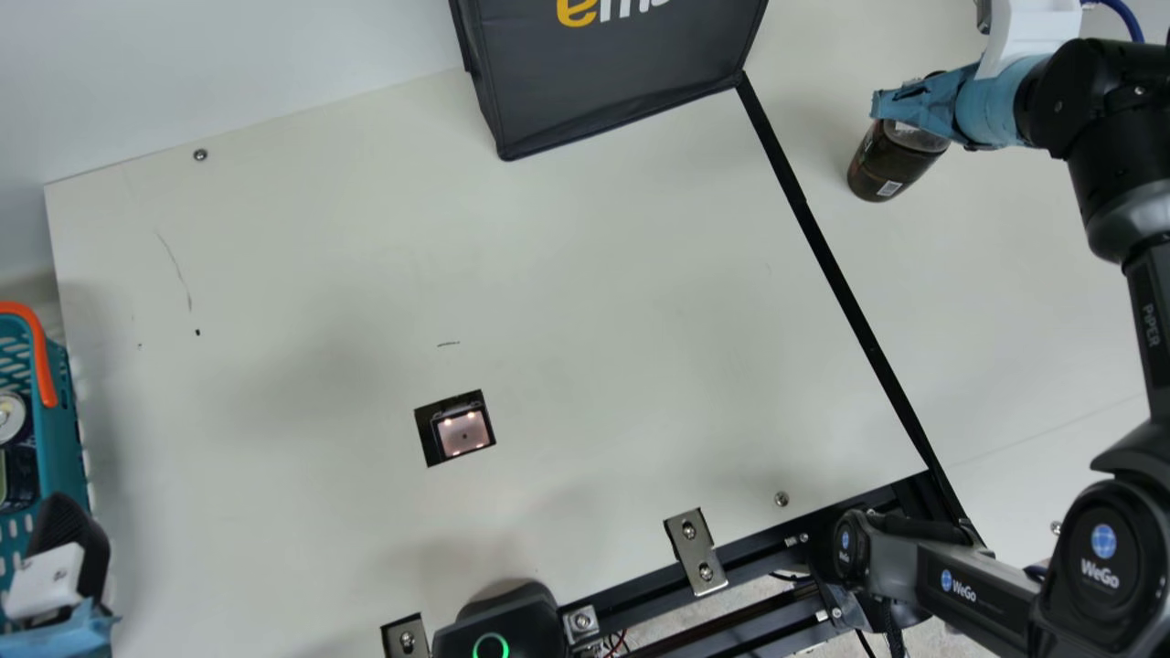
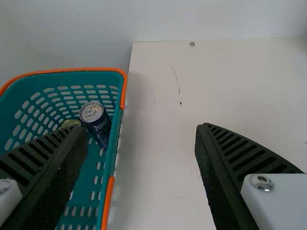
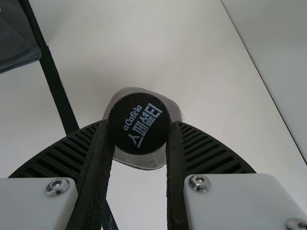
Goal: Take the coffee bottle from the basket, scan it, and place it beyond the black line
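Coffee bottle [image 1: 885,169], beyond the black line [image 1: 850,302] toward the table's [image 1: 320,228] far edge, is pinched by the right gripper [image 3: 140,123]; the left gripper [image 2: 141,128] gapes empty. Placing seems underway: settle it, then release.

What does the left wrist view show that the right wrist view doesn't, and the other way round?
Left wrist view, not the right: the teal basket with orange trim, a dark can inside it, a curved scratch, and the left gripper, open.

Right wrist view, not the left: the coffee bottle with its black cap between the fingers of the right gripper, the black line, and a corner of the dark fabric box.

Both: the cream table, a pair of black ribbed fingers, and white blocks with screws.
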Robot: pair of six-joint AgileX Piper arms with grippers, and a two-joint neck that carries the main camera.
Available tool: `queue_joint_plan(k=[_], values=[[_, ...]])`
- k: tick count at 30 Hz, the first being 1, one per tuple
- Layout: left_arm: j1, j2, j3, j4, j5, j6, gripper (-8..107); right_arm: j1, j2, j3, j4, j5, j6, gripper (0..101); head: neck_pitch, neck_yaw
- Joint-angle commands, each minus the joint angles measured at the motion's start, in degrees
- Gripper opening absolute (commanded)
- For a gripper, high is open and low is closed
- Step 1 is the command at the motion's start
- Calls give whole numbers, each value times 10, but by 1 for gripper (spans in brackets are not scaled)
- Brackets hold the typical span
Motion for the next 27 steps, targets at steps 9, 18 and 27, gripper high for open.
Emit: queue_joint_plan(k=[9,18,27], values=[[0,0,0,0,0,0,90,-5,-1,1,-3,1,-3,62,-16,-1],[0,0,0,0,0,0,90,-14,1,-12,6,4,-14,91,-16,-1],[0,0,0,0,0,0,90,-13,-5,-40,28,15,-30,91,-16,-1]])
